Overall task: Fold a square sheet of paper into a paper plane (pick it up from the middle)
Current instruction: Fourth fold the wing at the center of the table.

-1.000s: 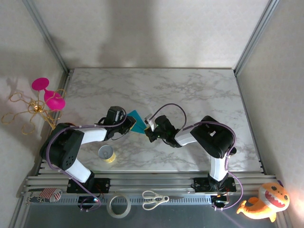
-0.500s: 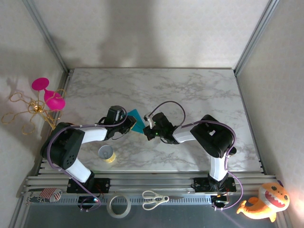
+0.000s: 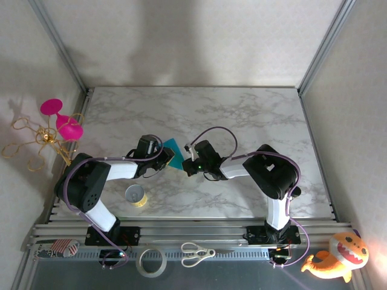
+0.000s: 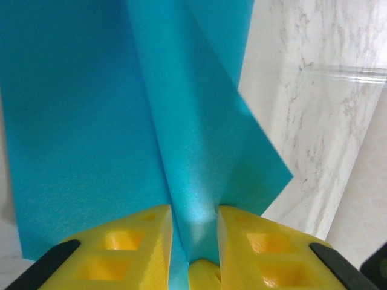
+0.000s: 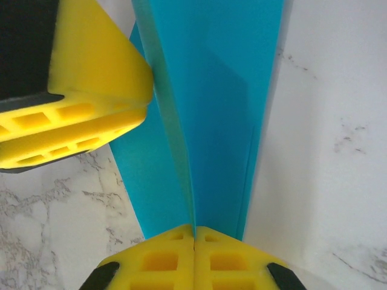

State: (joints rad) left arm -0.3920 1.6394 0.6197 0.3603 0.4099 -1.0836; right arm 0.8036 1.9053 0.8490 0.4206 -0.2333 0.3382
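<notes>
The teal-blue sheet of paper lies folded on the marble table between my two grippers, with a raised centre ridge and a slanted flap. In the left wrist view the paper spreads ahead, and my left gripper is part open around the ridge, which fills the narrow gap between its yellow fingers. From above, the left gripper sits at the paper's near left edge. My right gripper is at its right end. Its fingers are pressed together on the thin standing fold of the paper. The left gripper's yellow finger touches the paper's far side.
A small yellow can stands near the left arm's base. Scissors and a tape ring lie on the front rail. A pink and gold ornament is off the table's left edge, a plush toy at the front right.
My right gripper and forearm have shifted a little left and away from me, closer to the paper. The left arm and the paper have hardly moved.
</notes>
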